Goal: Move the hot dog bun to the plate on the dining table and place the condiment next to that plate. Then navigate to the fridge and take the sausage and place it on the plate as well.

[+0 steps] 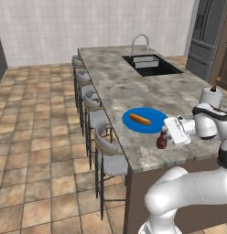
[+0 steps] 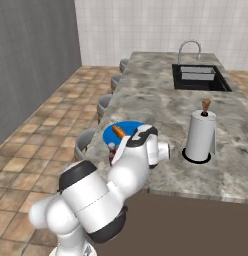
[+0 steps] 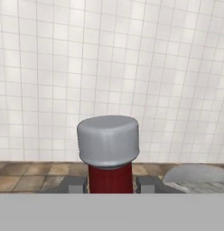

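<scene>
Three views give us different parts of the same grip. From the left base view we see the gripper (image 1: 164,132) reaching sideways over the near end of the dining table (image 1: 133,87), clamped on the neck of the condiment (image 1: 161,140), whose dark red body stands at the near edge of the plate (image 1: 144,120); whether the bottle's base rests on the stone or hangs just above it we cannot tell. The hot dog bun (image 1: 140,119) lies on the blue plate, plainly seen here. From the right base view our own white arm covers most of the bottle, leaving a sliver of red (image 2: 113,155), and cuts off the near half of the plate (image 2: 127,128), with the bun (image 2: 118,131) poking out behind the wrist. That view does show the paper towel roll (image 2: 200,136) whole, upright on its holder, and the sink (image 2: 199,78) beyond. The hand view alone shows the grey cap (image 3: 108,140) up close, with a fingertip (image 3: 74,184) pressed at each side of the red neck. The fridge (image 1: 208,32) stands cropped at the left view's upper right.
</scene>
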Robot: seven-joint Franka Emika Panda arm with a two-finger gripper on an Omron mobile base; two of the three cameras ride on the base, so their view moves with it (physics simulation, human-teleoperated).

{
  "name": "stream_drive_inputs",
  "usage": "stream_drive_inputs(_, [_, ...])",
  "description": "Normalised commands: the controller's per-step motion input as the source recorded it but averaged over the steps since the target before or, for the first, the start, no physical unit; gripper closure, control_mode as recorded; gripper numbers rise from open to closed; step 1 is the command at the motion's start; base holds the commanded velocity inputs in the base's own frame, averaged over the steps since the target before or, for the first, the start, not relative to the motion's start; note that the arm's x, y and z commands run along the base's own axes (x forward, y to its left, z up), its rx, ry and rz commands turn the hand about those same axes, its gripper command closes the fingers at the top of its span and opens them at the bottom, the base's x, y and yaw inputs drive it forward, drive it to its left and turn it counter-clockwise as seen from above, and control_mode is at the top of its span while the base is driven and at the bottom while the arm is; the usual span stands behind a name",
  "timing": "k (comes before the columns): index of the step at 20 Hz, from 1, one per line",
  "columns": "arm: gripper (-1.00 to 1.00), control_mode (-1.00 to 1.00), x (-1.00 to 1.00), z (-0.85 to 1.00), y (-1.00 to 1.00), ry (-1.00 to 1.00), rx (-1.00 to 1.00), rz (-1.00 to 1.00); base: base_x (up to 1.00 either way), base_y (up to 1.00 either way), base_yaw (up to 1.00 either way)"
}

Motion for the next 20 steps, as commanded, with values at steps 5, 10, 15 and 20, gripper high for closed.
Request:
stream_drive_inputs(5, [1.0, -1.0, 0.19, -0.24, 0.0, -0.03, 0.0, 0.0, 0.0, 0.0, 0.0])
stream_drive_inputs(10, [1.0, -1.0, 0.19, -0.26, 0.0, -0.01, 0.0, 0.0, 0.0, 0.0, 0.0])
stream_drive_inputs(15, [1.0, -1.0, 0.25, -0.26, 0.0, 0.0, 0.0, 0.0, 0.0, 0.0, 0.0])
stream_drive_inputs(20, [1.0, -1.0, 0.26, -0.2, 0.0, 0.0, 0.0, 0.0, 0.0, 0.0, 0.0])
